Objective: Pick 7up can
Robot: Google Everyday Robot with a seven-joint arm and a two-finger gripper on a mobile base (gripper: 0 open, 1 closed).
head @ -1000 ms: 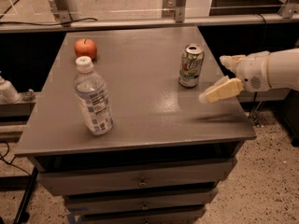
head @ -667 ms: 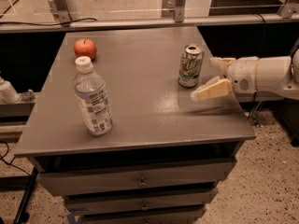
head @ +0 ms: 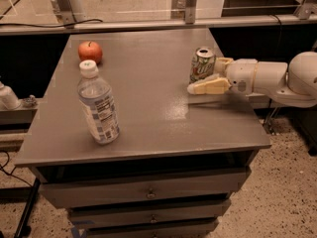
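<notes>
The pincer (head: 208, 76), extended from the right of the frame, stands open, one cream finger on either side of the 7up can (head: 202, 62), which is upright at centre right on the grey worktop (head: 148, 128). A capped water bottle (head: 97, 105) stands at lower left and an apple (head: 90, 51) at upper left. Drawers (head: 148, 195) sit beneath, over a speckled floor (head: 290, 182).

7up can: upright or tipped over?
Upright: the 7up can stands on the table, silver top up; the gripper is level with it, jaws open on either side.
</notes>
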